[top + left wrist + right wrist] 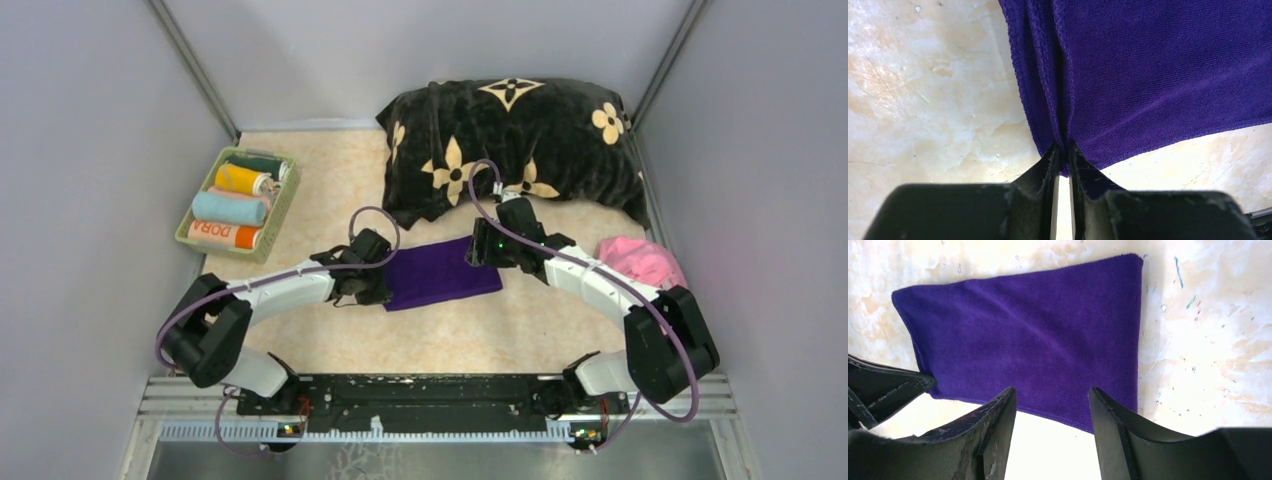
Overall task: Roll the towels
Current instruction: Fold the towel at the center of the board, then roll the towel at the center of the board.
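A dark purple towel (440,272) lies flat in the middle of the table, folded into a rectangle. My left gripper (380,288) is at its left end. In the left wrist view that gripper (1063,148) is shut on the towel (1158,75), pinching a fold of its near corner edge. My right gripper (482,250) hovers over the towel's right end. In the right wrist view it (1050,391) stands open above the towel (1033,335) with nothing between its fingers. A crumpled pink towel (640,260) lies at the right.
A green basket (284,205) at the left holds several rolled towels, among them a light blue one (228,208) and an orange one (222,235) marked DORA. A big black cushion (510,140) with beige flowers fills the back, just behind the purple towel.
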`<state>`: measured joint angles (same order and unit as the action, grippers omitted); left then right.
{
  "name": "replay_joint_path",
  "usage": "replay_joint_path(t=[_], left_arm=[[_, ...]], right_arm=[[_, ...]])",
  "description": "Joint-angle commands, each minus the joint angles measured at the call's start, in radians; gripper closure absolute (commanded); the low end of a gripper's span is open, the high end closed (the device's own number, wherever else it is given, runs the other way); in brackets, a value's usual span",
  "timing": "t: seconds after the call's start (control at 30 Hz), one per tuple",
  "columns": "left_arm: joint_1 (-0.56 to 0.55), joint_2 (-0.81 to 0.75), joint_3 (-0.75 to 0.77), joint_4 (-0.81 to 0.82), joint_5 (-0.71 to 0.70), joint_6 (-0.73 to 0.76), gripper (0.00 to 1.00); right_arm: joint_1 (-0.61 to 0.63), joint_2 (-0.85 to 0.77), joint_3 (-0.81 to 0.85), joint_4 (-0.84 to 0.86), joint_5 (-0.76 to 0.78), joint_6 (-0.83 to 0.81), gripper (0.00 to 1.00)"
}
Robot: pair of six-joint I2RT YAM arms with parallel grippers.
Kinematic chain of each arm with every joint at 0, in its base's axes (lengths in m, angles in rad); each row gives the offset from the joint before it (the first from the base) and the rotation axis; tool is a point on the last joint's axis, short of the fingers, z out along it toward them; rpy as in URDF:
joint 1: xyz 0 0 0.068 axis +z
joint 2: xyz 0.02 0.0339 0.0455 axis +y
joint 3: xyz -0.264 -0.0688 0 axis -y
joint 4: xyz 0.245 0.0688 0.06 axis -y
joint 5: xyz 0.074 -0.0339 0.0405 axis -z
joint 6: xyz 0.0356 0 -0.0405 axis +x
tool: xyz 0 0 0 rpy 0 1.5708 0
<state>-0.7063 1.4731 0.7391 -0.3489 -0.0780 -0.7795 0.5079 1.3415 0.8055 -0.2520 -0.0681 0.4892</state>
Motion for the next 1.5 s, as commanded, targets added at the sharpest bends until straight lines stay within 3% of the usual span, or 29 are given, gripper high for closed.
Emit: replay_joint_path(t=[0.0,0.37,0.7,0.8,0.87,0.93,1.13,1.3,1.47], left_arm=[[0.003,-0.021,-0.039,-0.015,0.005,-0.034,0.83],[0.068,-0.212,-0.17,0.011,0.074,-0.088,0.84],[0.092,-0.362,-0.332,0.0,0.098,-0.243,0.88],[0.093,-0.412,-0.378,0.002,0.099,-0.288,0.82],[0.093,-0.439,-0.38,-0.009,0.097,-0.293,0.73],[0.093,-0.475,-0.362,-0.044,0.078,-0.288,0.61],[0.093,-0.549,-0.244,-0.191,-0.017,-0.238,0.45],[0.093,-0.555,-0.173,-0.192,-0.077,-0.181,0.43],[0.093,-0.458,-0.125,-0.085,-0.073,-0.115,0.51]], right_arm=[[-0.01,-0.02,-0.039,0.076,-0.057,0.0,0.44],[-0.041,0.007,-0.208,0.186,-0.124,0.054,0.44],[-0.043,0.012,-0.202,0.184,-0.176,0.059,0.44],[-0.042,-0.013,-0.178,0.173,-0.199,0.059,0.44],[-0.043,-0.022,-0.144,0.151,-0.224,0.048,0.44],[-0.042,-0.03,-0.106,0.138,-0.242,0.03,0.44],[-0.043,-0.008,0.001,0.138,-0.264,-0.014,0.44],[-0.043,0.07,0.06,0.17,-0.292,-0.026,0.44],[-0.043,0.142,0.08,0.223,-0.316,-0.019,0.44]])
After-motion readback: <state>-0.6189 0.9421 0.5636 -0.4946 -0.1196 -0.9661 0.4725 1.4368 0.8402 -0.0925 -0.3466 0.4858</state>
